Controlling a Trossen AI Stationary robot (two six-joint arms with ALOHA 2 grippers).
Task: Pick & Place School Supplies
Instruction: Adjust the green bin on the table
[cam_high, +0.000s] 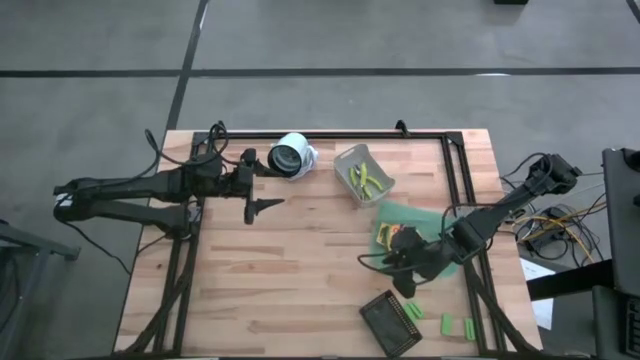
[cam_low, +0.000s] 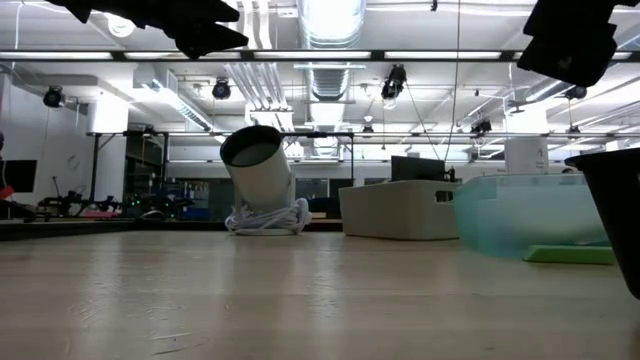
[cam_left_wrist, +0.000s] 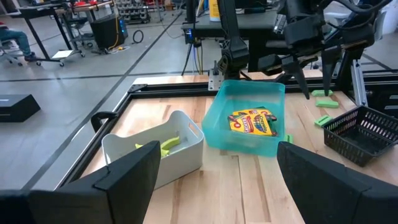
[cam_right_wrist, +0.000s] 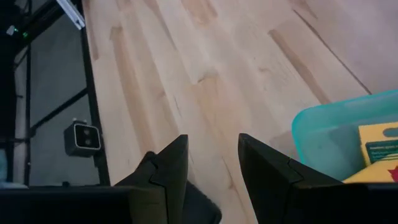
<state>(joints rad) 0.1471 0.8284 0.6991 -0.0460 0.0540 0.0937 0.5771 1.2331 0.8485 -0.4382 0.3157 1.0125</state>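
Wood planks make up the table (cam_high: 300, 260), with a black frame along its edges. The right gripper (cam_high: 402, 262) hangs over the near right part of the table, just at the near-left corner of the green bin (cam_high: 445, 222). Its 2 fingers (cam_right_wrist: 171, 168) stand a little apart with nothing between them, pointing down at bare wood beside the bin's rim.

In the green bin lie at least 2 overlapping yellow packs (cam_left_wrist: 252, 122) with red-green print, flat on the bottom. The grey bin (cam_high: 364, 174), beside the green bin and farther back, holds the yellow-handled tools (cam_high: 366, 180); from the left wrist view only a yellow-green bit (cam_left_wrist: 165, 144) shows above its wall, so I cannot tell how many lie there.

A dark tray (cam_high: 390, 318) sits near the front edge, in front of the green bin and apart from it. Green blocks (cam_high: 457, 325) lie on the wood to the right of the tray, with 1 more (cam_high: 413, 311) touching or just beside its right edge.

The left gripper (cam_high: 262, 205) waits over the back left of the table, fingers (cam_left_wrist: 127, 174) spread wide and empty, facing the 2 bins. A white cylinder (cam_high: 291, 156) on a coil of cable stands at the back, near that arm.
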